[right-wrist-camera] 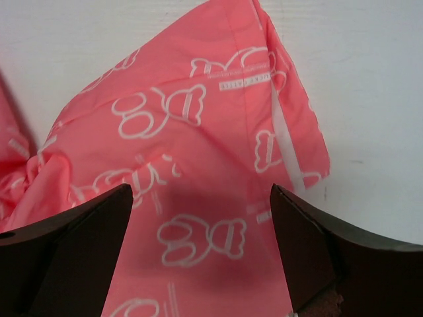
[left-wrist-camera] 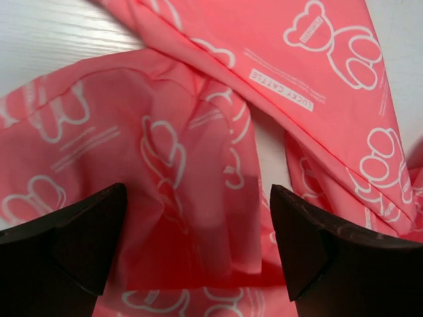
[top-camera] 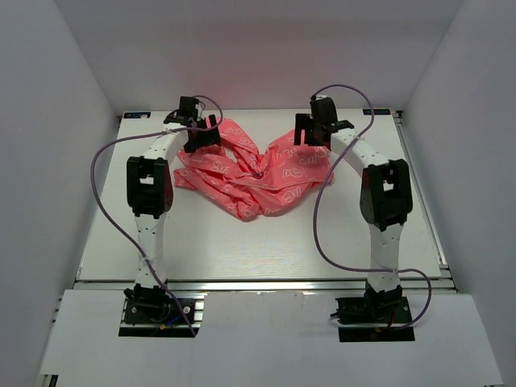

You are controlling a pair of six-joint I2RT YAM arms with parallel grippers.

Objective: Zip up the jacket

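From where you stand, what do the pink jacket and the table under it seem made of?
The jacket: thin, matte, probably synthetic fabric; it crumples softly and the print shows through layers. The table: white matte board, faintly streaked, maybe painted wood or laminate.

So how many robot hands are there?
2. The left hand hangs open over the left end of the jacket; the right hand hangs open over its right end. None seem hidden.
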